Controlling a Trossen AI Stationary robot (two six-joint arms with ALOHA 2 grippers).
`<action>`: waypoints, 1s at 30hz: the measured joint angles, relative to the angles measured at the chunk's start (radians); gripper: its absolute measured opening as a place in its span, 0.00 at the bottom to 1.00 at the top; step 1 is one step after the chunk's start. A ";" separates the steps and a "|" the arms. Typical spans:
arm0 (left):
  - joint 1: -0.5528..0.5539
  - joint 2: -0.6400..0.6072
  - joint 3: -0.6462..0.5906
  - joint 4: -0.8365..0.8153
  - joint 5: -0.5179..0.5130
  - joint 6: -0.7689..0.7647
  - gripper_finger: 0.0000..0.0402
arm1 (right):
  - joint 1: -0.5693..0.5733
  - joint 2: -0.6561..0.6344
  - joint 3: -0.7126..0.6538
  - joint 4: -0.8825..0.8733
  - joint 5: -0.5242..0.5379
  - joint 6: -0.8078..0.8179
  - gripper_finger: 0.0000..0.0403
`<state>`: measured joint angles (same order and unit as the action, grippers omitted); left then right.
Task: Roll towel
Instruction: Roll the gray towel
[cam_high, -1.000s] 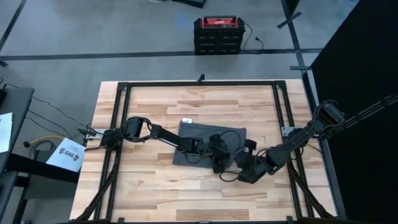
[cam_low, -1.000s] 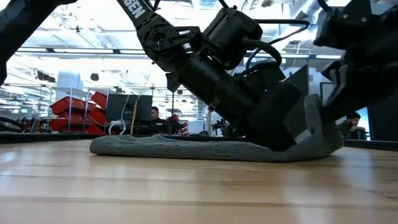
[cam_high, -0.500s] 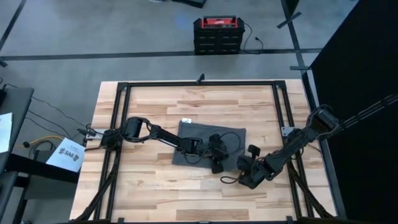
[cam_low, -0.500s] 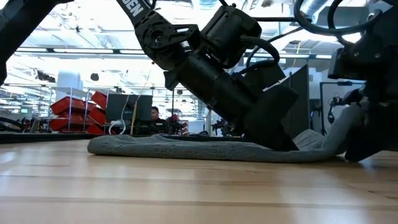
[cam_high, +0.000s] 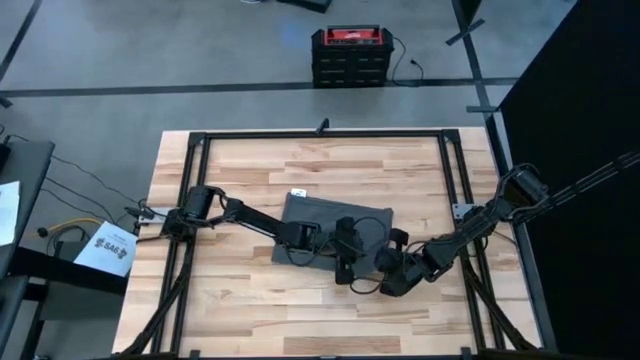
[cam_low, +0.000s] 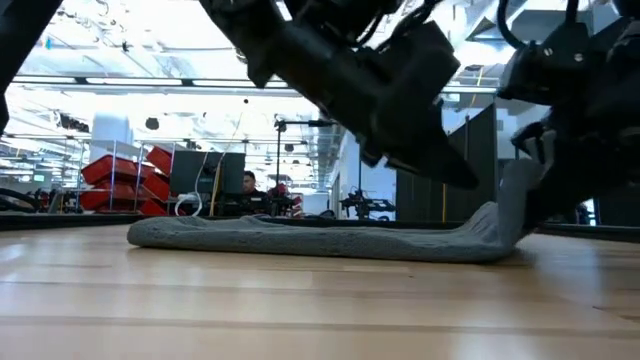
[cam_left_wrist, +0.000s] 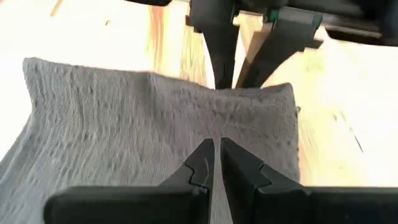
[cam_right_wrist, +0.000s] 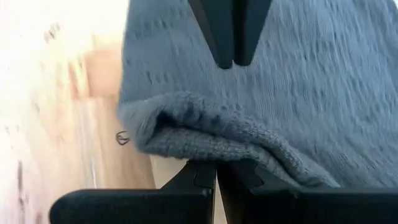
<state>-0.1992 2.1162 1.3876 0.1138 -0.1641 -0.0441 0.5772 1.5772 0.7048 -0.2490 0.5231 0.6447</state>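
The dark grey towel (cam_high: 330, 225) lies flat in the middle of the table, its white tag (cam_high: 299, 194) at the far left corner. Its near right end is raised off the wood (cam_low: 505, 205). My right gripper (cam_high: 383, 272) is shut on that end. My left gripper (cam_left_wrist: 217, 146) is shut and hangs a little above the towel's right part (cam_low: 462, 175), touching nothing. Its tips point toward my right gripper (cam_left_wrist: 227, 81). My right gripper pinches the towel's edge (cam_right_wrist: 211, 146) between its two fingers, close to the near right corner. The cloth bunches into a thick fold at the fingers. The fingers come from the table's right and near side, low over the wood. The held end stands up while the remaining cloth lies flat.
Black frame rails (cam_high: 200, 140) run around the tabletop. A red and black toolbox (cam_high: 350, 50) stands on the floor beyond the far edge. Bare wood (cam_high: 300, 320) lies toward the near edge. People sit far behind the table (cam_low: 248, 185).
My left gripper, which rested on the towel's right part, has risen clear of it, still shut. My right gripper, shut on the towel's end, swung out toward the near right and came back, and that end stands up again. The towel has slid slightly toward the table's left.
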 joint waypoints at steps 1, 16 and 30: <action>-0.009 -0.011 0.000 -0.011 -0.016 0.000 0.04 | -0.006 0.000 0.000 0.017 0.000 -0.017 0.00; -0.152 -0.071 0.003 -0.151 -0.292 -0.060 0.04 | -0.125 0.000 0.000 0.216 -0.125 -0.234 0.00; -0.147 -0.069 -0.041 -0.177 -0.312 -0.155 0.04 | -0.170 0.147 0.024 0.317 -0.184 -0.326 0.00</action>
<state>-0.3466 2.0472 1.3469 -0.0635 -0.4758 -0.1987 0.4076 1.7237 0.7291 0.0677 0.3389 0.3188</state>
